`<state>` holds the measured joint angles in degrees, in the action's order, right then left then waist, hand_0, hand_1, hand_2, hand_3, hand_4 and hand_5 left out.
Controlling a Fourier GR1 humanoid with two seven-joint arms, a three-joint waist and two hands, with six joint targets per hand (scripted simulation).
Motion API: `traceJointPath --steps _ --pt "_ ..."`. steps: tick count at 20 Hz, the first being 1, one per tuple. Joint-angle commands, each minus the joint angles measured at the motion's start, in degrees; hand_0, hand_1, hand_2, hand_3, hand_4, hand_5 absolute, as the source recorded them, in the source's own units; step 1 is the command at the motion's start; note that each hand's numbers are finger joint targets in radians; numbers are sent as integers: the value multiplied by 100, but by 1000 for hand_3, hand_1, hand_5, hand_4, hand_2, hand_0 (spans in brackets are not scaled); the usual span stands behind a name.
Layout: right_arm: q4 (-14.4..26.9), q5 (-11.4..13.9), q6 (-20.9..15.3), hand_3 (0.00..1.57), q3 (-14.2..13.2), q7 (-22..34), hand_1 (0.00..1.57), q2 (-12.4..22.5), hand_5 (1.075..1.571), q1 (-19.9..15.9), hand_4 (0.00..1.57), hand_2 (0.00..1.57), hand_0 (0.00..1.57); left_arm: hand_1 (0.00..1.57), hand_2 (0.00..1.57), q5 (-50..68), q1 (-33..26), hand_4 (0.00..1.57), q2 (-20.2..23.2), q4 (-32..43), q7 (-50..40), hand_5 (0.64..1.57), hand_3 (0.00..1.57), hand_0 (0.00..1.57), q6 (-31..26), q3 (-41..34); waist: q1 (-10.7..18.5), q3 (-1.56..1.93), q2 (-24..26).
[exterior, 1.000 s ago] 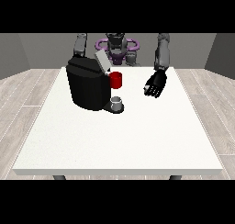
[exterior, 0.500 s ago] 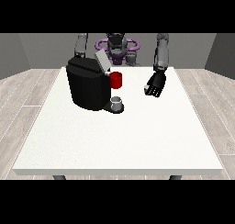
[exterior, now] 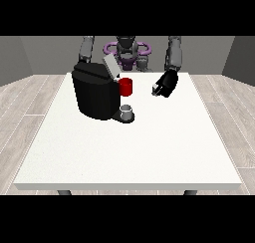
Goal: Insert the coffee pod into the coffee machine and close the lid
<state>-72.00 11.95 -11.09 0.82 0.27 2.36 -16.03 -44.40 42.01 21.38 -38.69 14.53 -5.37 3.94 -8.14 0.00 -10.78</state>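
- The black coffee machine (exterior: 95, 95) stands on the white desk (exterior: 129, 147), on the side at the view's left.
- Its lid (exterior: 110, 66) is tipped up, so the top is not shut yet.
- A red thing at the machine (exterior: 126, 86) shows on the machine's front, and a small grey thing (exterior: 127, 110) sits low on the machine's base — I cannot tell if that is the pod.
- The hand at the view's right (exterior: 166, 83) hangs over the desk, apart from the machine. Its fingers look bent inward, but it is too small and dark to tell if it holds anything.
- The other arm goes down behind the machine, and its hand does not show.
- I think the step now is bringing the hand over to the machine's open top.
- To do it well, the hand should go across slowly and stay up high, so it does not bump the red thing or the lid.
- It should come down straight over the opening — not from the side.
- The lid should be pushed down only when the pod sits fully inside.
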Motion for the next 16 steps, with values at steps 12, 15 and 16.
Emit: traceJointPath --steps 12,15,16 --pt "415 -220 167 0 -199 -123 0 39 1571 243 0 0 0 1418 1400 72 519 534 -451 -513 -635 1571 1334 1418 -1307 -41 173 1 880" --pt "330 -275 271 0 -207 -274 0 78 1571 97 0 0 0 1403 1396 104 935 598 -119 -463 -507 1571 1341 1403 -1603 -207 17 1 632" --pt "266 -199 111 0 -77 -324 0 -115 1571 323 0 0 0 1331 1351 35 959 592 -368 -537 -746 1571 1323 1331 -1555 -59 -90 2 965"
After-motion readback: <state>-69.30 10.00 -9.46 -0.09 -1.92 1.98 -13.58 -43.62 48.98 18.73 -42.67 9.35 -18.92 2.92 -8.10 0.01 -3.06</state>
